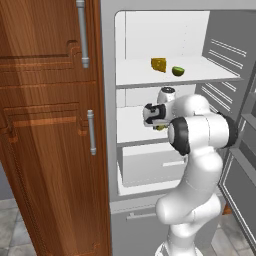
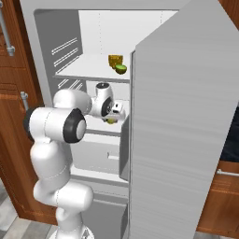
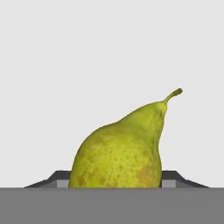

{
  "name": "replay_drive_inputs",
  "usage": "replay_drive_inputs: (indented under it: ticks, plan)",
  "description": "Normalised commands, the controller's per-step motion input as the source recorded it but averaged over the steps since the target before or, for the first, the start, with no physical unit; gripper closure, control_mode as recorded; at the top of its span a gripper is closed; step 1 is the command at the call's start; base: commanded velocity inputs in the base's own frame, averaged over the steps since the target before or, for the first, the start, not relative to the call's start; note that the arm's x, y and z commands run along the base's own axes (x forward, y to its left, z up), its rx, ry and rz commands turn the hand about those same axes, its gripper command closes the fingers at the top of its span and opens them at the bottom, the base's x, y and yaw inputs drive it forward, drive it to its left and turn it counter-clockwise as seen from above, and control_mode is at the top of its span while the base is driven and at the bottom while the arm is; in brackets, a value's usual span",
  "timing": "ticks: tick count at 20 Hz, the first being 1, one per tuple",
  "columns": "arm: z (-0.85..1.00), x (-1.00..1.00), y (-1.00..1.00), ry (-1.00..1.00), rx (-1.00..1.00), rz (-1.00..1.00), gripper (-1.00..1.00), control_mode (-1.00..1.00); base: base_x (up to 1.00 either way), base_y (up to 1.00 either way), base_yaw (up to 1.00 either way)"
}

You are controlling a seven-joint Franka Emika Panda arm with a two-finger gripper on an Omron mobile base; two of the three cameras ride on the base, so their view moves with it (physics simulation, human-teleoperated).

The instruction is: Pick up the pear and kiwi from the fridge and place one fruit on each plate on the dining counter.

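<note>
The yellow-green pear (image 3: 120, 151) stands close before the hand camera, stem up and to the right, with a dark fingertip pressed against each side of its base. My gripper (image 3: 116, 180) is shut on it. From the base cameras the hand reaches in over the middle shelf of the open fridge (image 1: 145, 35), and a bit of the pear (image 1: 160, 127) peeks out under the gripper (image 2: 111, 119). The green kiwi (image 1: 178, 71) lies on the upper shelf, above and to the right of the hand, also seen as kiwi (image 2: 121, 69).
An orange-yellow cheese wedge (image 1: 159, 64) sits just left of the kiwi. A white drawer (image 1: 150, 162) lies under the middle shelf. The open grey fridge door (image 2: 182, 121) stands close on the right, and a brown wooden cabinet (image 1: 45, 140) on the left.
</note>
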Motion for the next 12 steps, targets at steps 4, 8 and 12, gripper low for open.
replay_drive_inputs:
  ticks: [4,8,12]
  plan:
    - [0.0,-0.77,0.0,-0.11,0.01,0.0,1.0,-1.0,0.0,0.0,0.0]
    - [0.29,-0.72,0.0,-0.18,0.01,0.0,1.0,-1.0,0.0,0.0,0.0]
    - [0.69,-0.48,0.0,-0.1,0.0,0.0,1.0,-1.0,0.0,0.0,0.0]
